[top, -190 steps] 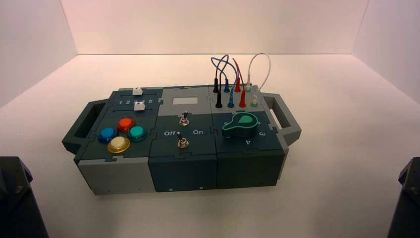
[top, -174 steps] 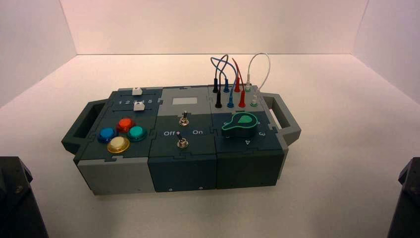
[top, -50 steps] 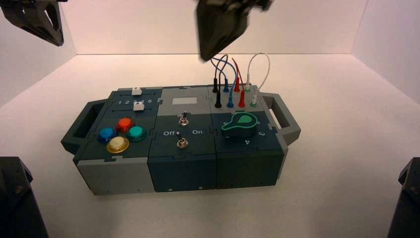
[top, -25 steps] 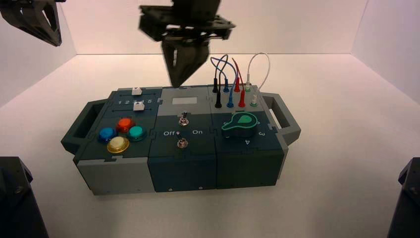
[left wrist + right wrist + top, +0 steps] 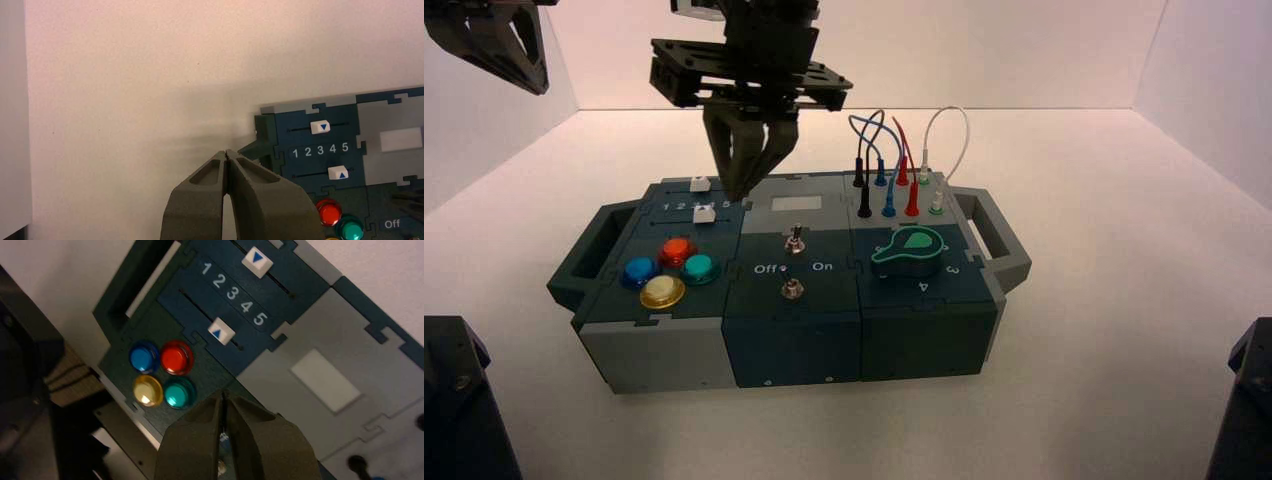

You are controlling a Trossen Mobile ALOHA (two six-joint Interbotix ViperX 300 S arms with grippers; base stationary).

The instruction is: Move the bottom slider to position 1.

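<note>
Above the box's middle section (image 5: 794, 295): right tool (image 5: 736, 195).

Box (image 5: 794, 260): left of centre in the high view. On its left panel, sliders (image 5: 704, 214) sit behind buttons (image 5: 662, 291); switches (image 5: 793, 289) occupy the middle panel; knob (image 5: 908, 252) sits in front of wires (image 5: 889, 200) on the right.
</note>
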